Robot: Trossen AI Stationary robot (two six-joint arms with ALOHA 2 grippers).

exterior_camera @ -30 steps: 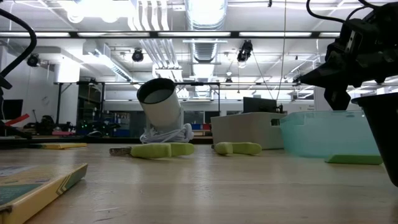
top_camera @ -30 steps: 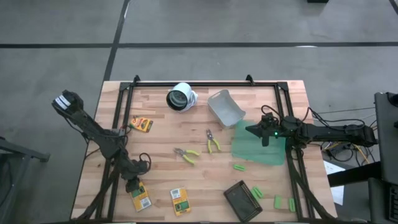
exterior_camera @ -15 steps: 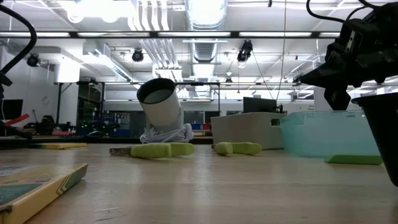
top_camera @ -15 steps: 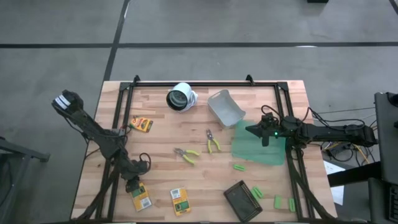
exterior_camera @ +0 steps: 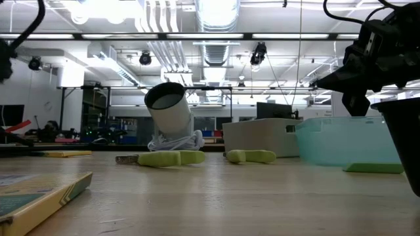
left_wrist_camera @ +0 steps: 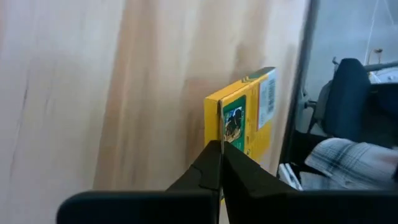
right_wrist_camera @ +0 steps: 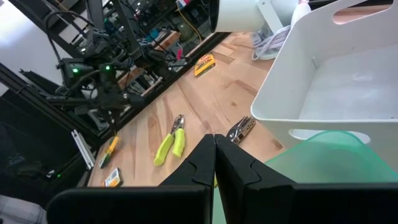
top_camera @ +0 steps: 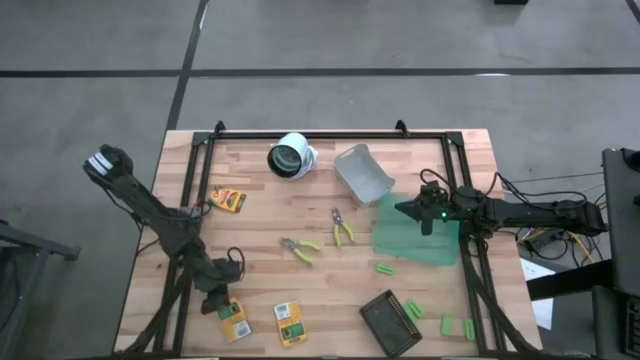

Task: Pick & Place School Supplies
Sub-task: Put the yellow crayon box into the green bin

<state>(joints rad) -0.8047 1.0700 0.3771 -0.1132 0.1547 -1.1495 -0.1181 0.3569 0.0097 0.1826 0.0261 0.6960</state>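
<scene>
My left gripper (top_camera: pixel 215 303) is shut on a flat yellow pack (top_camera: pixel 233 320) near the table's front left corner. A second pack (top_camera: pixel 290 325) lies flat just right of it, and a third (top_camera: pixel 228 200) lies at the far left. Two yellow-handled tools (top_camera: pixel 300 250) (top_camera: pixel 342 228) lie mid-table. Green blocks (top_camera: pixel 385 268) (top_camera: pixel 447 323) lie on the near right. My right gripper (top_camera: pixel 400 210) hangs shut with nothing in it, over the far left corner of the green bin (top_camera: pixel 418 235). My left gripper pinches the yellow pack at its end edge (left_wrist_camera: pixel 219 134), only at the fingertips (left_wrist_camera: pixel 211 163). The fingers slant down from the table's left side. The pack (right_wrist_camera: pixel 109 149) hangs tilted below them. I cannot tell whether its lower end rests on the wood.
A white cup (top_camera: pixel 290 157) lies tipped at the back beside a grey bin (top_camera: pixel 362 172). A dark tray (top_camera: pixel 388 318) with green blocks beside it sits at the near right. A black frame rail (top_camera: pixel 180 290) runs close to my left gripper.
My left gripper has risen a little and rolled. The yellow pack under it has turned about and shifted slightly toward the table's right edge.
</scene>
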